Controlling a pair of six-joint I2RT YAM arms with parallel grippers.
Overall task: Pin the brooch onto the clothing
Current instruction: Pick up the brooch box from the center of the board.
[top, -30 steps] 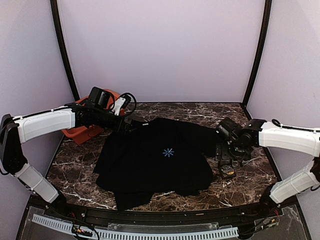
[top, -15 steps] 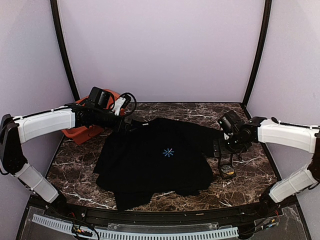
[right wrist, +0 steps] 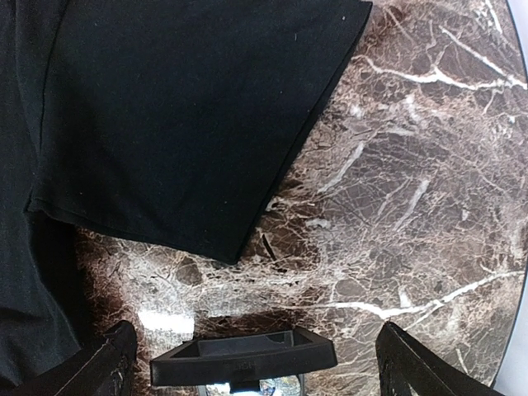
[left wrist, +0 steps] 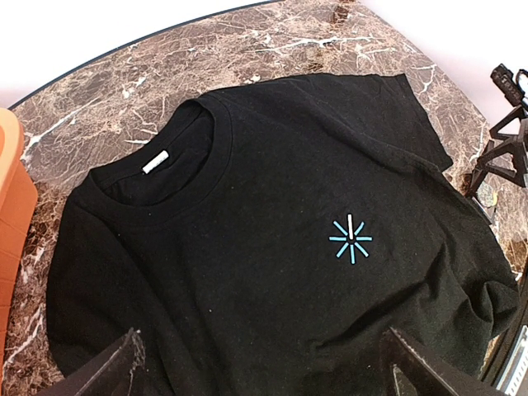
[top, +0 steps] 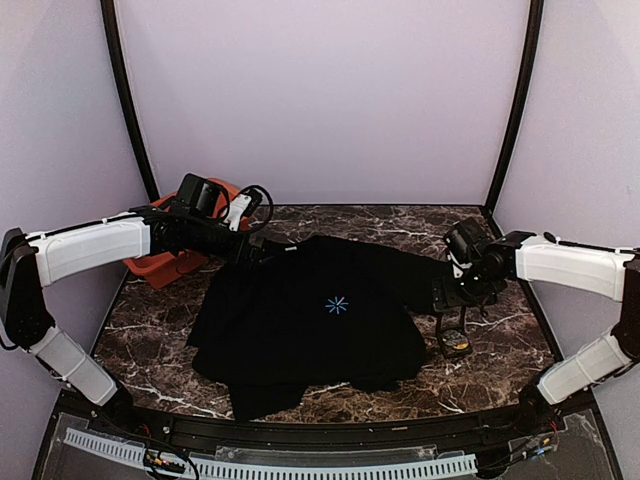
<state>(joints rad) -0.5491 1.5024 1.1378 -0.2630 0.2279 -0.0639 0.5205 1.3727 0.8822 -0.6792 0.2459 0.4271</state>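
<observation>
Right gripper is being held spread wide and empty just above the brooch, which is apparently lying in a small black case beside the T-shirt sleeve. Left gripper, likewise empty, is being held over the collar. Should the descent be aimed off-centre, the case lid could be struck and the tiny disc flicked away.

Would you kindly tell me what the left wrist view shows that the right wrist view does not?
Only the left wrist view: a white neck label, a light-blue starburst print and the edge of an orange bin. Only the right wrist view, up close: a small black case at the bottom. Both: the black short-sleeved T-shirt and the brown marble table.
</observation>
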